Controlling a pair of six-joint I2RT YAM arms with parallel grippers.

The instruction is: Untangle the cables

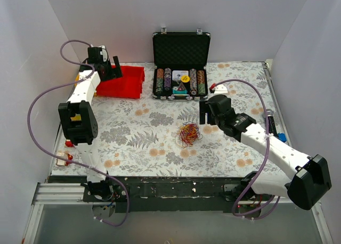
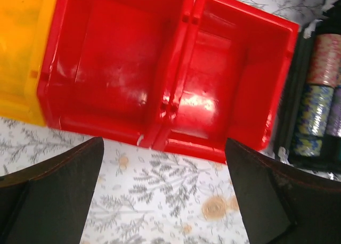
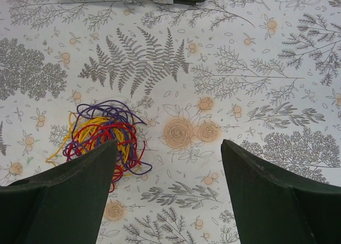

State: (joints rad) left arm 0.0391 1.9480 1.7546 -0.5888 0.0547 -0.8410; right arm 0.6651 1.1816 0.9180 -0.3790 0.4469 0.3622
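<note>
White walls (image 1: pixel 160 9) enclose floral tablecloth (image 1: pixel 133 140); cables (image 1: pixel 188 133) tangled mid-table; left gripper (image 2: pixel 164 143), right gripper (image 3: pixel 169 143) both spread wide.

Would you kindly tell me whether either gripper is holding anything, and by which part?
Nothing is held. The left gripper is open near the red bins; the right gripper is open near the cables lying on the table.

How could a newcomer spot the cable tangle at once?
On the floral table, look nearer than the open black chip case at the back. There, mid-table, lie the cables: the only loose knot of thin red, yellow and purple loops, unlike the solid red bins.
</note>
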